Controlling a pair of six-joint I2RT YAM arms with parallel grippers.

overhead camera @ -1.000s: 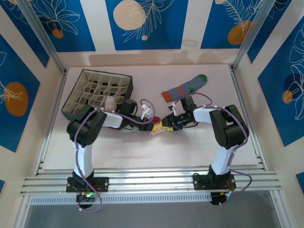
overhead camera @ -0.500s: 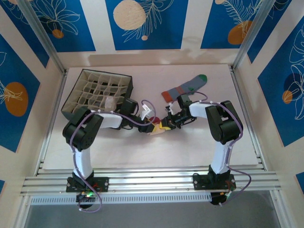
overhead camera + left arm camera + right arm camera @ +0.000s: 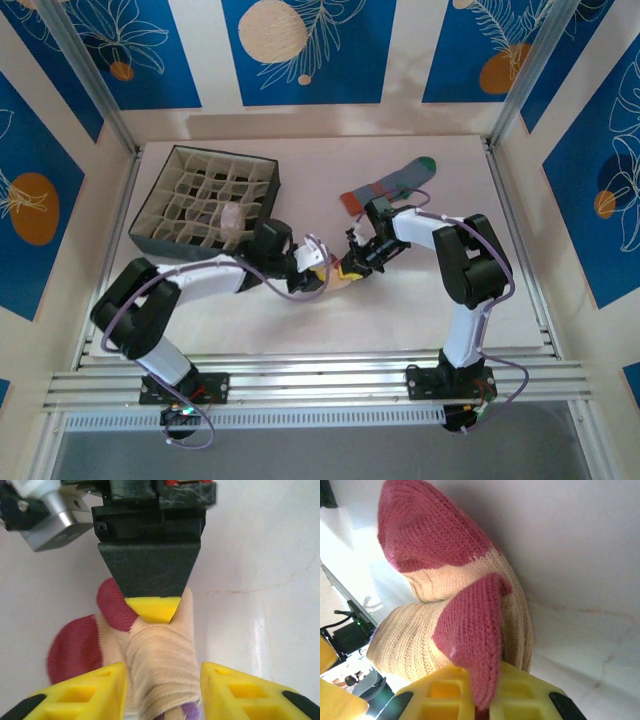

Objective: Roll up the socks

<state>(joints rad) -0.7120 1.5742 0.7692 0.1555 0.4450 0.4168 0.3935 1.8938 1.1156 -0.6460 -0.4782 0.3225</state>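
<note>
Top view: peach sock mostly buried under left claw and right claw. Left wrist: its lower end runs off the bottom edge. Right wrist: that claw pinches it.

Your left arm and right arm look alike: white links between bulky black joints, each trailed by a looping purple cable. Your fingers are bright yellow blocks with hollow pockets, set on black wedge-shaped mounts.
</note>
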